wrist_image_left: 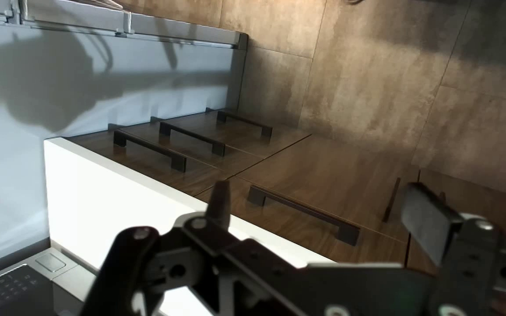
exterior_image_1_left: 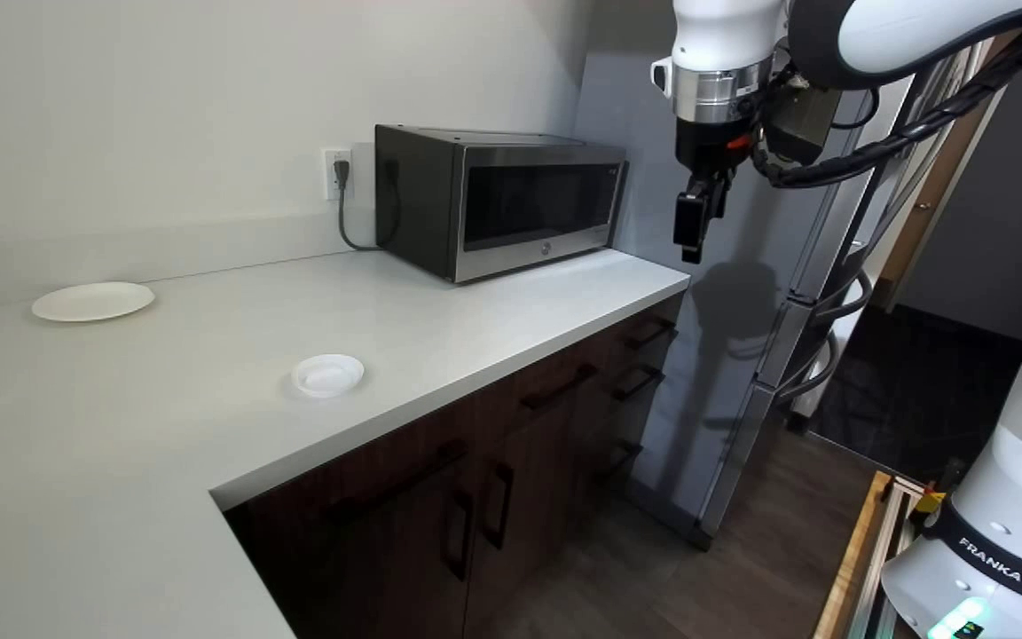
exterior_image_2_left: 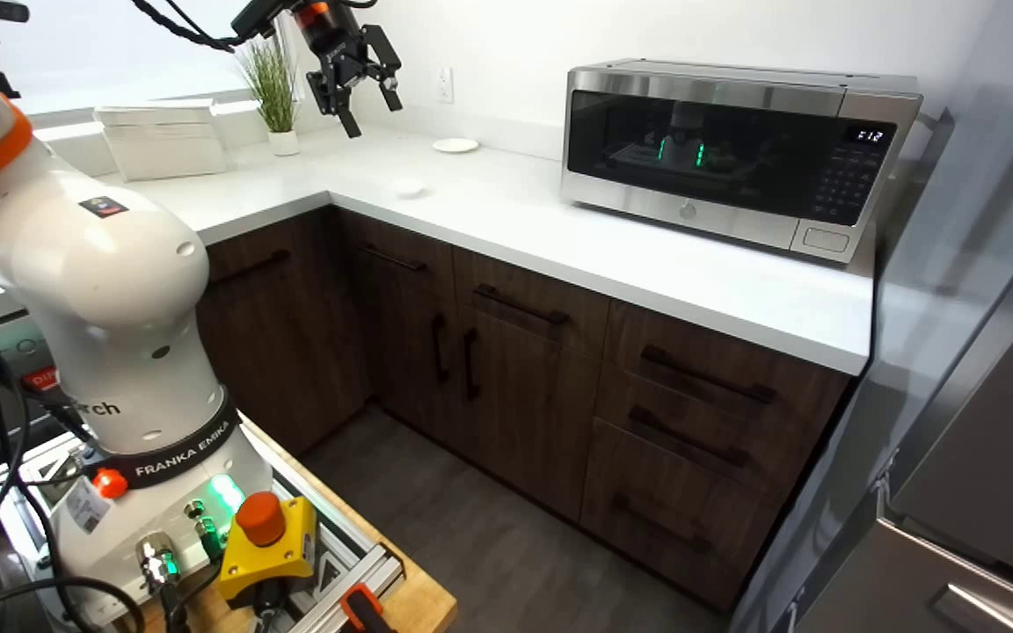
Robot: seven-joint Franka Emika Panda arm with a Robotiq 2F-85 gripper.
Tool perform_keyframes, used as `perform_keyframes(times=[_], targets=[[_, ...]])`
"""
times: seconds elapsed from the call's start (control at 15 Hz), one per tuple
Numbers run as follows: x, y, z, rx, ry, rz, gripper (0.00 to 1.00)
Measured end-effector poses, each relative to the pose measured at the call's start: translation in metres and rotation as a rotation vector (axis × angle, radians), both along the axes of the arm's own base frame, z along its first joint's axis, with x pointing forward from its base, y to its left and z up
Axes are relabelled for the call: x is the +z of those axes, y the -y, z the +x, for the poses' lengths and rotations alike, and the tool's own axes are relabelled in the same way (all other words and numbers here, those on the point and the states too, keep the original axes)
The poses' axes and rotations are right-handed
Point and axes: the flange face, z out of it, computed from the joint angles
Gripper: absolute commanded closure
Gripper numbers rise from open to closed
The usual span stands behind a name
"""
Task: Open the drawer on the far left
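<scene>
Drawers dark brown, wood-grained; counter white; gripper black. Microwave silver and black; floor mottled grey-brown; arm white, orange-banded; plant green; plate white.

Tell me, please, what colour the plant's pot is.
The pot is white, clearest in an exterior view.

Arm up – fingers apart, pointing dn. AFAICT.

On the white countertop rest a microwave, plate, small dish, potted plant and pale boxy object.
</scene>
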Motion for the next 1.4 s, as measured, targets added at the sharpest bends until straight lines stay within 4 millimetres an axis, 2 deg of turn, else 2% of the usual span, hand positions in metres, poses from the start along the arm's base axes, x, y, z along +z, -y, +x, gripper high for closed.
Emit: perform_keyframes(times=[0.33,0.47,0.6,0.8,1.0,1.2,1.4], targets=[[0.000,0.000,0.000,0.000,0.000,0.000,0.00],[0.003,-0.011,0.003,0.048,0.008,-0.035,0.00],[-0.002,-0.044,0.006,0.145,-0.003,-0.075,0.00],[-0.028,-0.099,0.011,0.291,-0.053,-0.126,0.00],[-0.056,-0.132,0.026,0.433,-0.121,-0.180,0.00],[-0.073,-0.134,0.054,0.514,-0.182,-0.217,0.00],[-0.074,-0.134,0.063,0.525,-0.194,-0.214,0.00]])
